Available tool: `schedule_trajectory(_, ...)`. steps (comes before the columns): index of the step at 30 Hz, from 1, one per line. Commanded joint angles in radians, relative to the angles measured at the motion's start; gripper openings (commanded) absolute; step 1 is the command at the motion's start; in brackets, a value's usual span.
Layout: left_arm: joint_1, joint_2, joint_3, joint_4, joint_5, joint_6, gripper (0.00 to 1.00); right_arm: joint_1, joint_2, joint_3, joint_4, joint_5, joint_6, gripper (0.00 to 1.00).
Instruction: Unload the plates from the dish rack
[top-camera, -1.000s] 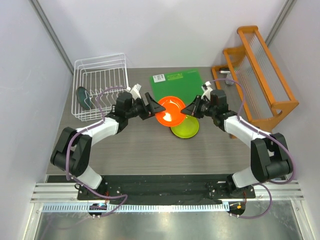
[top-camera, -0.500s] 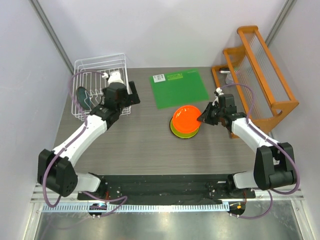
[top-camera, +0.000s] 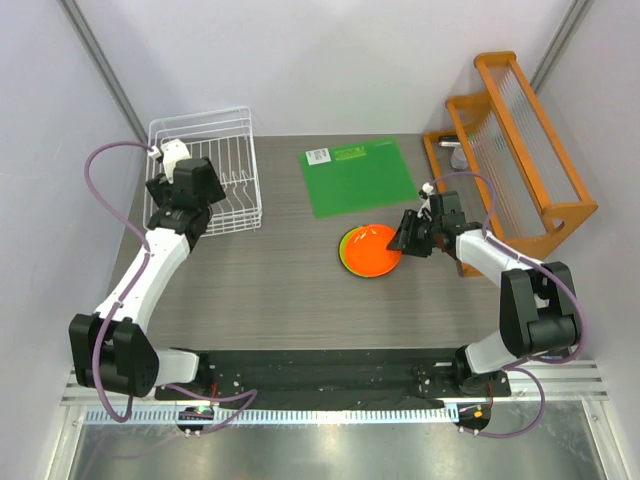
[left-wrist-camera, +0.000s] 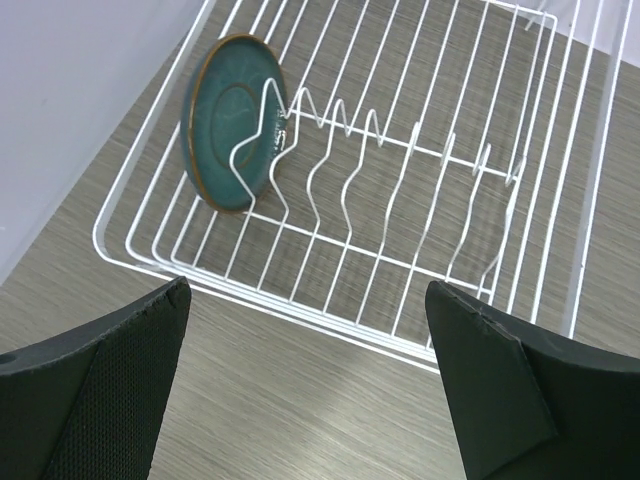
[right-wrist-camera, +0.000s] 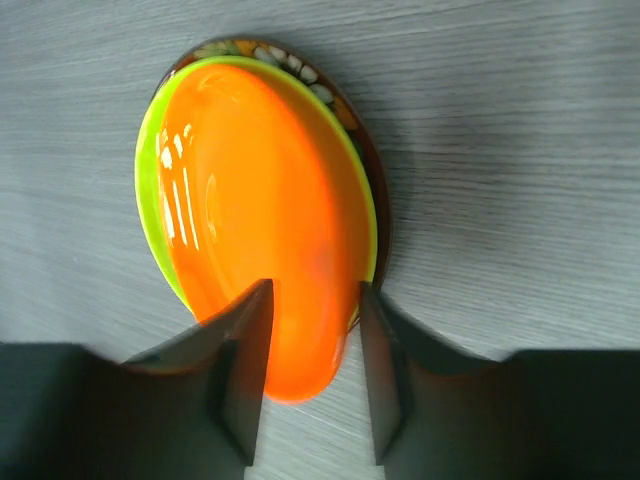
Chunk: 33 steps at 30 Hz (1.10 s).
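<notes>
Three plates (top-camera: 369, 250) stacked on tabletop (top-camera: 280, 290), one blue plate (left-wrist-camera: 228, 120) in rack (top-camera: 225, 165).
Left jaws gape over rack; right jaws slightly parted astride orange plate (right-wrist-camera: 260, 230) rim.

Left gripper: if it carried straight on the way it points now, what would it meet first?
Probably the near wire rim of the dish rack, straight ahead of the open left gripper. The grey-blue plate stands farther in, off to the left.

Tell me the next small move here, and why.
Probably lower the open left pincer onto the rim of the dark teal plate: it is the only plate in the dish rack, standing on edge just ahead of the pincer.
</notes>
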<state>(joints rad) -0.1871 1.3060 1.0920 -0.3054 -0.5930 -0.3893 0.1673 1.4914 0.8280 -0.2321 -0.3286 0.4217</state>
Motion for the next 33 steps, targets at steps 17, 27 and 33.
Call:
schedule_trajectory(17,0.207,0.134,0.106,0.017,0.016,-0.023,1.00,0.003,-0.149,0.054,-0.069,0.230,-0.080,0.72)
schedule_trajectory(27,0.299,0.305,0.196,0.107,0.076,0.007,1.00,0.003,-0.112,0.062,-0.053,0.244,-0.092,0.72)
schedule_trajectory(33,0.313,0.410,0.256,0.140,0.070,0.032,0.97,0.003,-0.062,0.066,-0.041,0.232,-0.097,0.72)
